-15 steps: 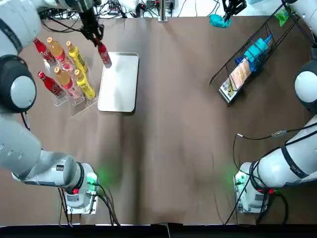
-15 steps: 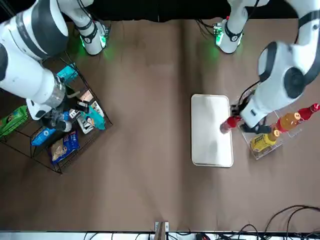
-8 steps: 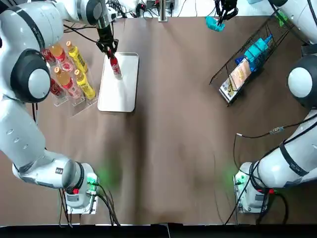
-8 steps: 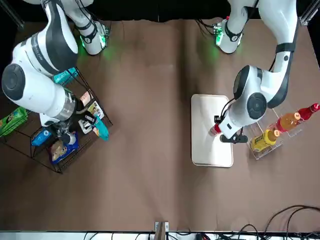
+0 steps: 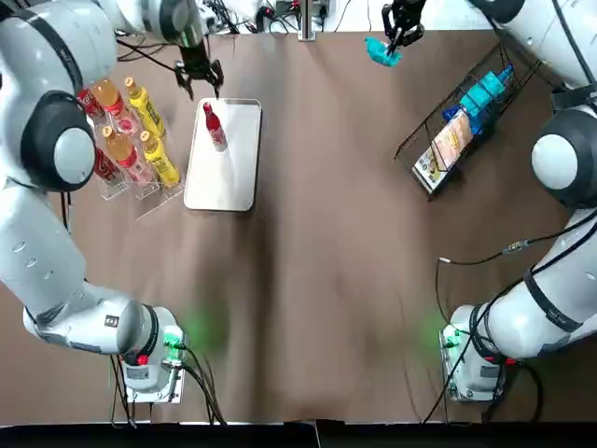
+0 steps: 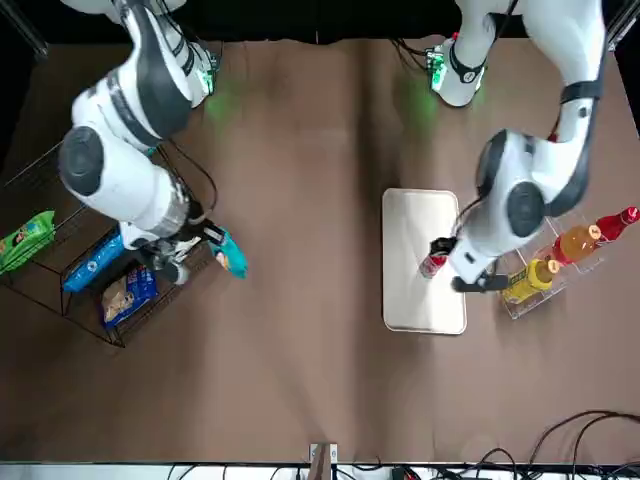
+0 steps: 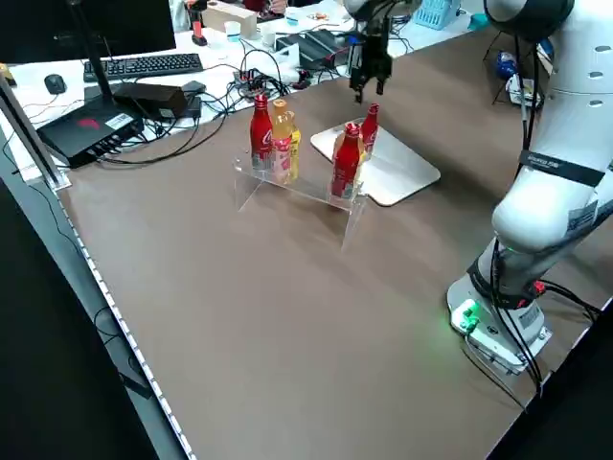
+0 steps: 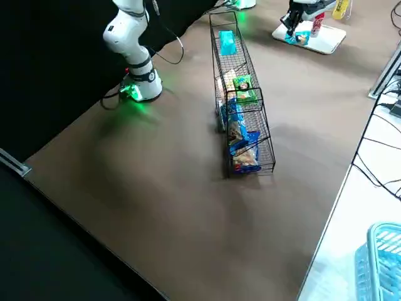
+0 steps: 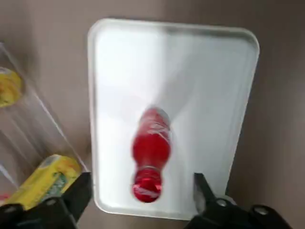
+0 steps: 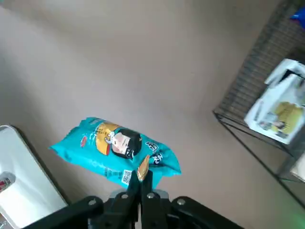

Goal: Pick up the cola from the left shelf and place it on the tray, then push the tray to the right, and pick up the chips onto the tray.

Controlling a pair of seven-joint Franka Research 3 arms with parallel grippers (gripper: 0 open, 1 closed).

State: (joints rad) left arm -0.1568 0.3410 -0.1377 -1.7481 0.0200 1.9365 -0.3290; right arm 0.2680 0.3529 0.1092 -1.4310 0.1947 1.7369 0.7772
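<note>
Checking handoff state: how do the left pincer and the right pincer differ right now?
Grip: the left pincer is open and empty; the right pincer is shut on the teal chips bag.
Place: the left pincer hangs above the upright red cola bottle on the white rectangular tray; the right pincer is between that tray and the black wire rack.
Shared: both are at the table's far side.

yellow bottles (image 5: 149, 110) and orange bottles (image 5: 105, 93) standing upright, just beside the left gripper (image 5: 201, 79). over by the right gripper (image 5: 396, 28), near but apart, there's the wire rack (image 5: 466, 83), with blue packets (image 5: 485, 91) and a pale packet (image 5: 451, 140) inside. keyboard (image 7: 144, 65) and mouse (image 7: 56, 84) sit well apart from both.
</note>
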